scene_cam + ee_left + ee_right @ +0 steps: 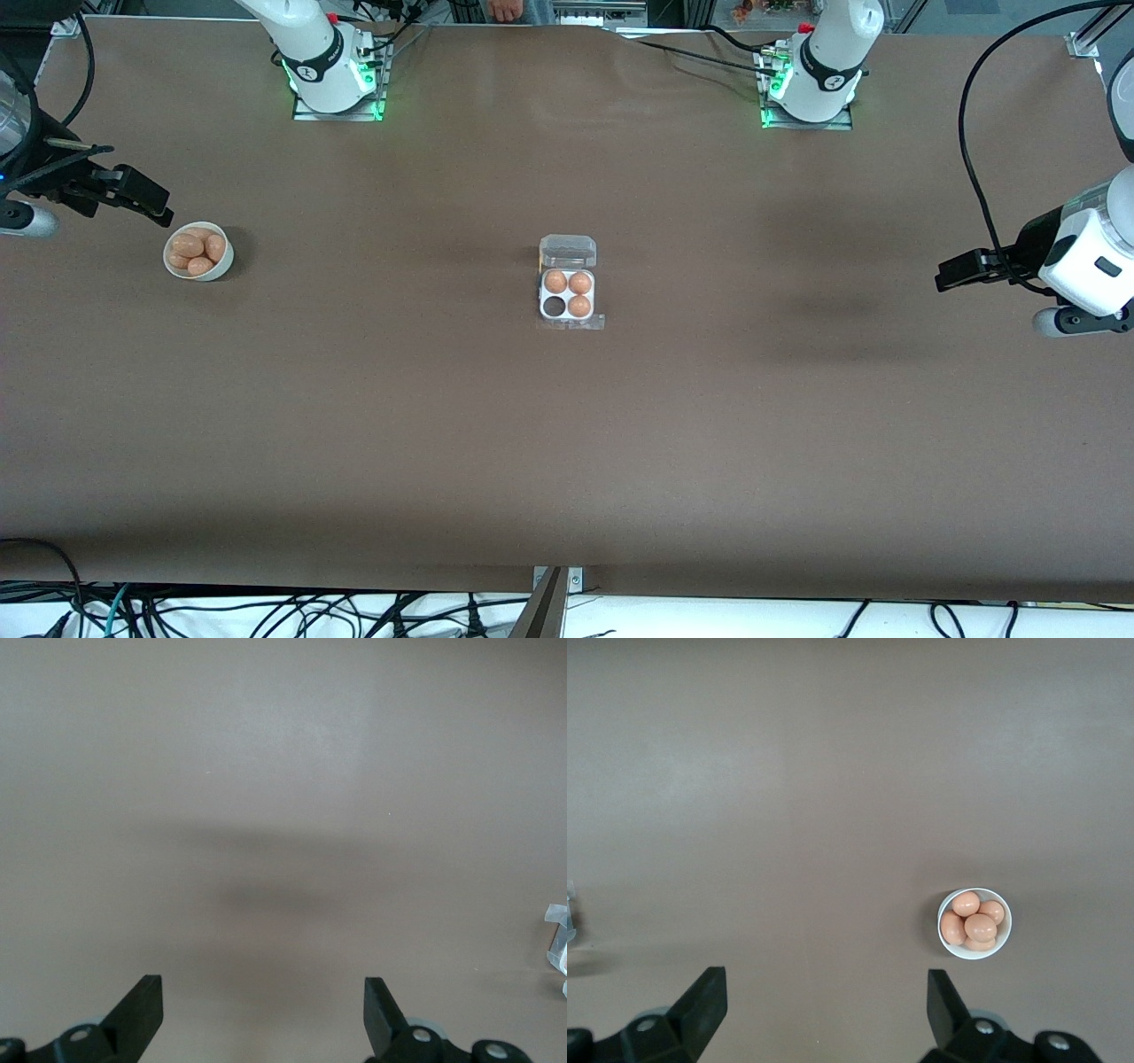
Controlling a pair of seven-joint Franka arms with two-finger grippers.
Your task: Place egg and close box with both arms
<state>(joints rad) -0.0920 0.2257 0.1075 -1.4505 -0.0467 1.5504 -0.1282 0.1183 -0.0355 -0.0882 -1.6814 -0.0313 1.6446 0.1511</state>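
While the box [568, 292] sat with its clear lid [568, 251] tipped back in the middle of the brown surface [567, 425], you had three brown eggs [568, 291] in its cells and one cell [555, 307] bare, the one nearer the front camera toward the right arm's end. Your white bowl [198, 252] of eggs stood well apart from the box at the right arm's end. Your right claw [146, 202] hung just beside the bowl, above the surface, fingers [700, 1010] spread wide and holding nothing. Your left claw [952, 272] waited over bare surface at the left arm's end, well apart from the box, its fingers [137, 1014] likewise spread and holding nothing.
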